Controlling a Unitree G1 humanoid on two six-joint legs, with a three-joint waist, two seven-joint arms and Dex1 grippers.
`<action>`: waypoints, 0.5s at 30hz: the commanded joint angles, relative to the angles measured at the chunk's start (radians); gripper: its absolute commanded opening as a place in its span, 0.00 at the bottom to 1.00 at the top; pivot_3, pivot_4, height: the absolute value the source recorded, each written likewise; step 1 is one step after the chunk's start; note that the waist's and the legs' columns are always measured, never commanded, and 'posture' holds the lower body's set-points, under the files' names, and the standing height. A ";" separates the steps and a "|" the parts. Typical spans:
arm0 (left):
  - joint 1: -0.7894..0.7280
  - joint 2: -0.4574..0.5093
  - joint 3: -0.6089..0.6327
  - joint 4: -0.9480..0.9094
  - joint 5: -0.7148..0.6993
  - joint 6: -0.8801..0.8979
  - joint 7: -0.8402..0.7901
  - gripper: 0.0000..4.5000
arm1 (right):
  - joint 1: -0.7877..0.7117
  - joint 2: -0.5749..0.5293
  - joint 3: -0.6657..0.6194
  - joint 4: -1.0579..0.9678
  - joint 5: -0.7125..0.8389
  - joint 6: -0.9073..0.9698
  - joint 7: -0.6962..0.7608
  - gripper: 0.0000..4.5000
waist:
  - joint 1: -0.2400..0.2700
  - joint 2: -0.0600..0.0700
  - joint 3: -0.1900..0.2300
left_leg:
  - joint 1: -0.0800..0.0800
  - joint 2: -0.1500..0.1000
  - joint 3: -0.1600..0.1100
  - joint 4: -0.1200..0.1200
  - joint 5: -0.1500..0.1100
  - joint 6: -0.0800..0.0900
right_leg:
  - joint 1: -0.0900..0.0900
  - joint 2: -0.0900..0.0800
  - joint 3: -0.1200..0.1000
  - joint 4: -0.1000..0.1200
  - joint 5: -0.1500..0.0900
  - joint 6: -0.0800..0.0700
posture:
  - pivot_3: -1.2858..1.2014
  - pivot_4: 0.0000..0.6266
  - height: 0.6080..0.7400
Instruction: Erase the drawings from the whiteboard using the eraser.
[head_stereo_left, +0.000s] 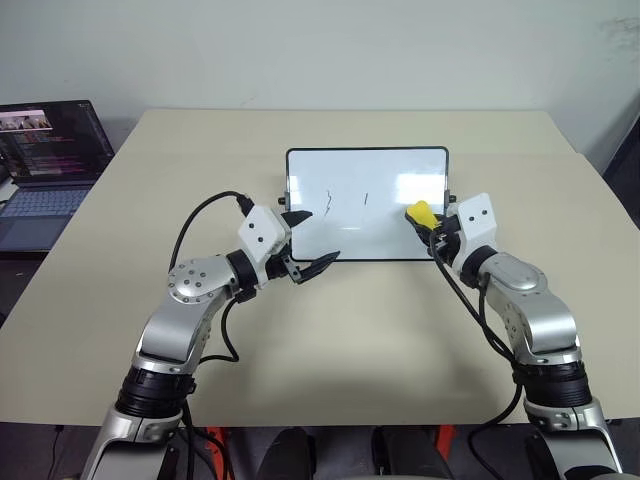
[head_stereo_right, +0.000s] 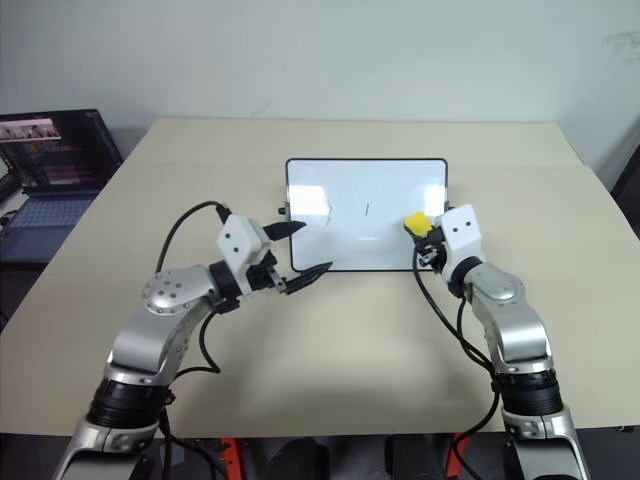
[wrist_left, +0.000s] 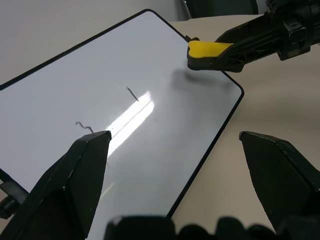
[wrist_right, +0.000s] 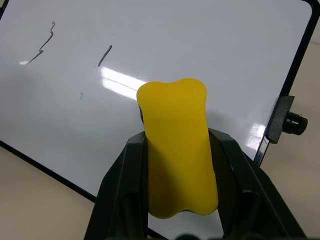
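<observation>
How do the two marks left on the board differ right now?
The left mark is a wavy squiggle; the right mark is a short straight stroke. The squiggle is the longer of the two. The stroke lies nearer the eraser held in the right gripper, the squiggle farther toward the left gripper. Both are thin, dark and unerased on the whiteboard.

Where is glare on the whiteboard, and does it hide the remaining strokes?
Left wrist view: a bright streak on the whiteboard runs beside both drawings, which stay readable. Right wrist view: a glare patch sits by the eraser, clear of the strokes. Left eye view: a soft sheen, strokes faint.
</observation>
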 joint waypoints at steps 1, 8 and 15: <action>0.039 0.010 0.037 -0.064 -0.006 0.002 0.026 1.00 | -0.040 0.002 -0.005 -0.002 -0.010 -0.044 -0.012 0.30 | -0.002 0.000 0.000 | 0.000 0.000 0.000 0.000 0.000 0.000 | 0.000 0.000 0.000 0.000 0.000 0.000 | 0.52 0.24 1.00; 0.081 0.008 0.049 -0.104 -0.001 0.022 0.063 1.00 | -0.055 0.007 0.003 0.027 -0.013 -0.067 -0.015 0.30 | 0.002 0.000 0.000 | 0.000 0.000 0.000 0.000 0.000 0.000 | 0.000 0.000 0.000 0.000 0.000 0.000 | 0.52 0.24 1.00; 0.109 0.019 0.059 -0.102 0.028 0.001 0.092 1.00 | -0.086 0.015 0.020 0.067 -0.025 -0.111 -0.016 0.30 | -0.001 0.000 0.000 | 0.000 0.000 0.000 0.000 0.000 0.000 | 0.000 0.000 0.000 0.000 0.000 0.000 | 0.52 0.24 1.00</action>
